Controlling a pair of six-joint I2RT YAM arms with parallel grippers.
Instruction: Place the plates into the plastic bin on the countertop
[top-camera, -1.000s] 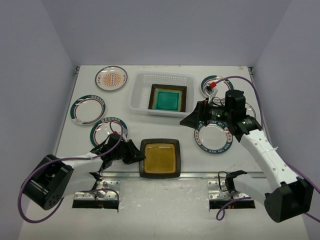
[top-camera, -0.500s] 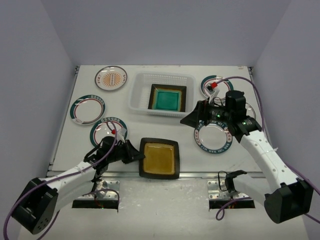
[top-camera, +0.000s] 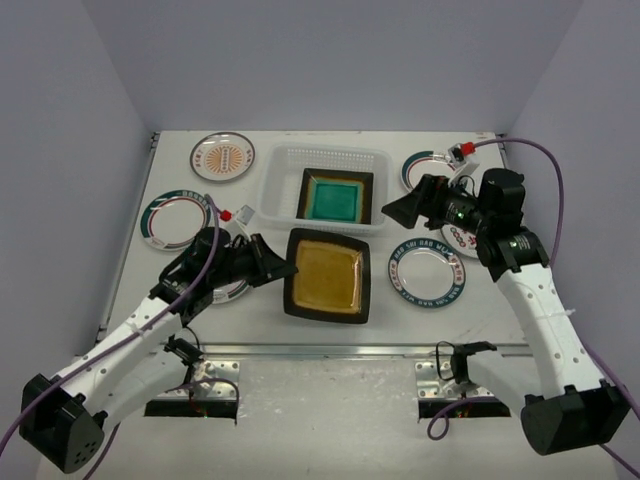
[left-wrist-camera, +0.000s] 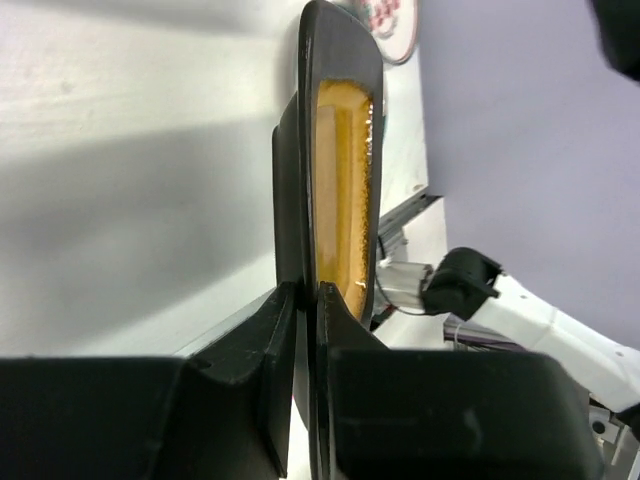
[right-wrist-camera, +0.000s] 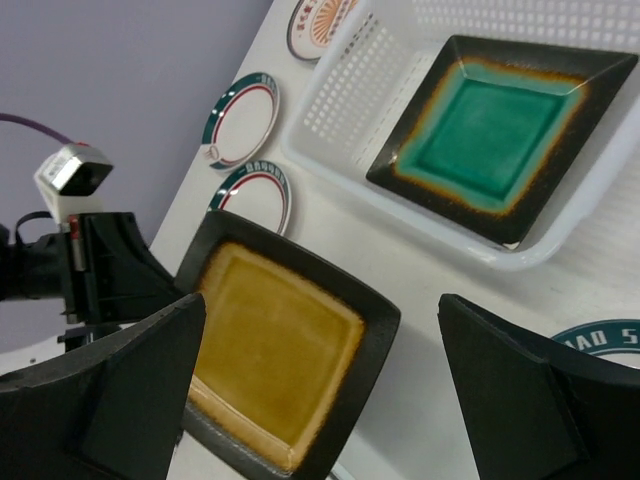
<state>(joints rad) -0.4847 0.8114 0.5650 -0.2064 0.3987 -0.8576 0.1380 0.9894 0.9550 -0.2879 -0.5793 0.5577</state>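
My left gripper (top-camera: 276, 268) is shut on the left rim of the amber-centred square plate (top-camera: 328, 275) and holds it above the countertop (top-camera: 500, 310), just in front of the plastic bin (top-camera: 272, 190). In the left wrist view the plate (left-wrist-camera: 340, 170) stands edge-on between my shut fingers (left-wrist-camera: 305, 300). The teal-centred square plate (top-camera: 335, 198) lies flat in the bin. My right gripper (top-camera: 400, 212) is open and empty, at the bin's right end. The right wrist view shows the amber plate (right-wrist-camera: 275, 350), the teal plate (right-wrist-camera: 490, 135) and the bin (right-wrist-camera: 345, 100) beyond my open right gripper (right-wrist-camera: 320, 300).
Round plates lie on the countertop: an orange-patterned one (top-camera: 222, 157) at the back left, one (top-camera: 176, 217) at the left, one (top-camera: 222, 285) mostly under my left arm, one (top-camera: 427, 275) at the right, and one (top-camera: 425, 170) behind my right gripper. A metal rail (top-camera: 330, 350) runs along the front edge.
My left arm has lifted the amber plate off the front edge and carried it back toward the bin. My right gripper has drawn back and to the right.
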